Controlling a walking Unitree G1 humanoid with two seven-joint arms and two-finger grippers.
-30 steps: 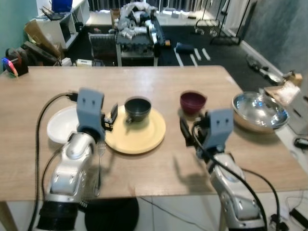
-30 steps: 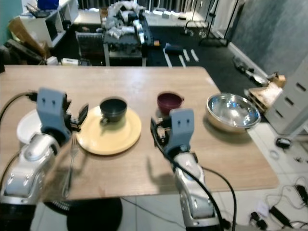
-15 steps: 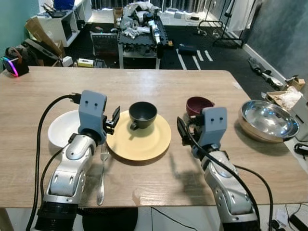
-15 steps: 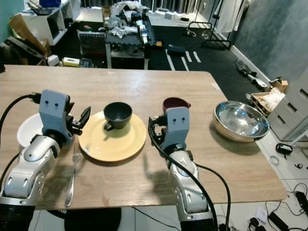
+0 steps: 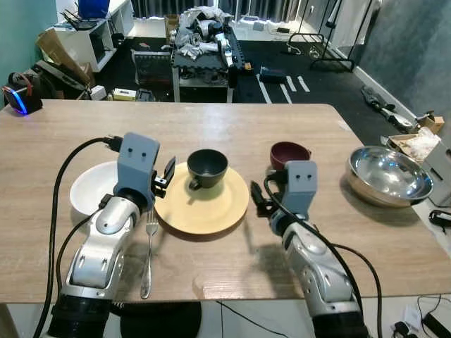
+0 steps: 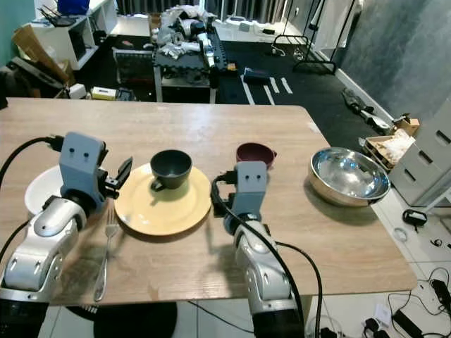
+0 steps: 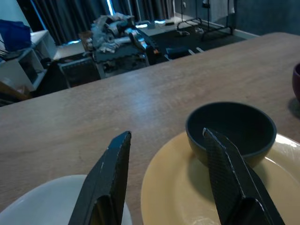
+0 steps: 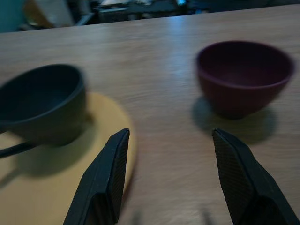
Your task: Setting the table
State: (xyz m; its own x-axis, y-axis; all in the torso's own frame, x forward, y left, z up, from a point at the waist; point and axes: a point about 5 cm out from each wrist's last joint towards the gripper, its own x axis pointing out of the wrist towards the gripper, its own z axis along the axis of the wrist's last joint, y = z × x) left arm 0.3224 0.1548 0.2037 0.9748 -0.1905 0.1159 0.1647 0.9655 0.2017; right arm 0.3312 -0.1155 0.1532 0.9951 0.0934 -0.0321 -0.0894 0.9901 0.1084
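The wooden table [image 5: 232, 127] took up most of the scene, with loads of bare top on the far side and some free room along the near edge. Over at the right edge sat a big steel bowl [image 5: 390, 176], nothing in it as far as I could see. The yellow plate [image 5: 204, 211] was about in the middle, and a dark cup [image 5: 206, 167] stood upright on its far part, handle pointing toward the near left. A white plate [image 5: 90, 186] lay to the left, well in from the left edge. Between the two plates lay a fork [image 5: 149, 250], long axis running near to far, tines at the far end, handle reaching close to the near edge. A small maroon bowl [image 5: 289, 154] sat right of the yellow plate, apart from it, looking empty.

The left gripper [image 7: 164, 178] hovered over the gap between the two plates, fingers spread and holding nothing, aimed toward the cup. The right gripper [image 8: 168, 180] hung just right of the yellow plate, fingers also spread wide and empty, with the cup and maroon bowl ahead of it.
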